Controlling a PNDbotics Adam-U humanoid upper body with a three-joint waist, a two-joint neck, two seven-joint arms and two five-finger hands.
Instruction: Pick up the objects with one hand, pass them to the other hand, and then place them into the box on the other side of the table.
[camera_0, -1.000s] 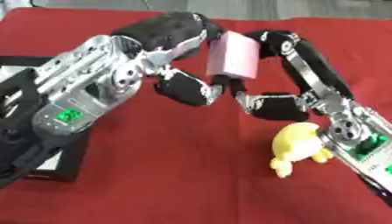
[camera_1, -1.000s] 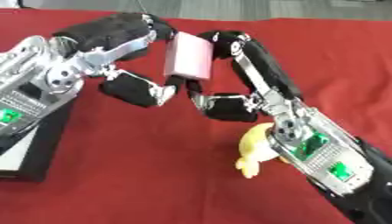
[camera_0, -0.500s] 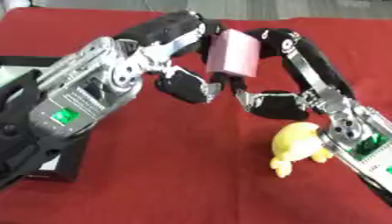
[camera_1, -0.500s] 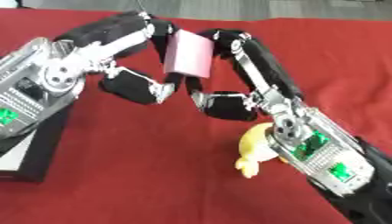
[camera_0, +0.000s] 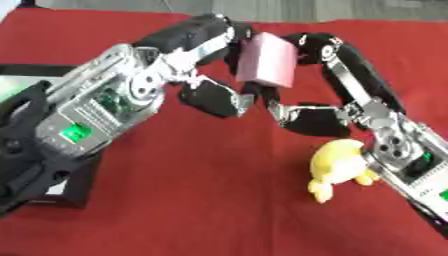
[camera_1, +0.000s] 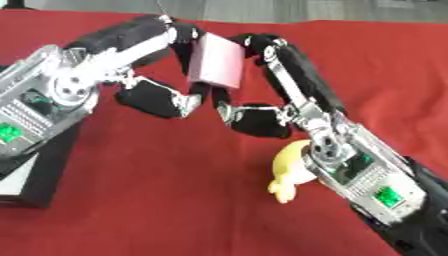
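The pink block (camera_0: 267, 61) was held up off the red tablecloth (camera_0: 201, 200), right in the middle between both hands. It looked like a chunky cube, tilted a bit, with its top edge leaning toward the far side of the table.

The left hand (camera_0: 206, 65) was reaching in from the left, its fingers curled over the block's upper left corner and its thumb hanging lower down beside the block's bottom left. So the block was gripped from that side. The right hand (camera_0: 306, 80) came up from the lower right, fingers wrapped over the block's top right edge and the thumb sitting under the bottom edge (hard to say exactly where the pads touched, since the black parts all blur together there). Both hands were closed on the same block at once, as far as could be seen.

A yellow toy (camera_0: 339, 163) was lying on the cloth near the right forearm, partly hidden behind the wrist in the right eye view. It looked like a little duck or chick, but that couldn't be made out for sure.

A dark box (camera_1: 39, 170) was seen at the left edge of the table, mostly covered by the left arm.
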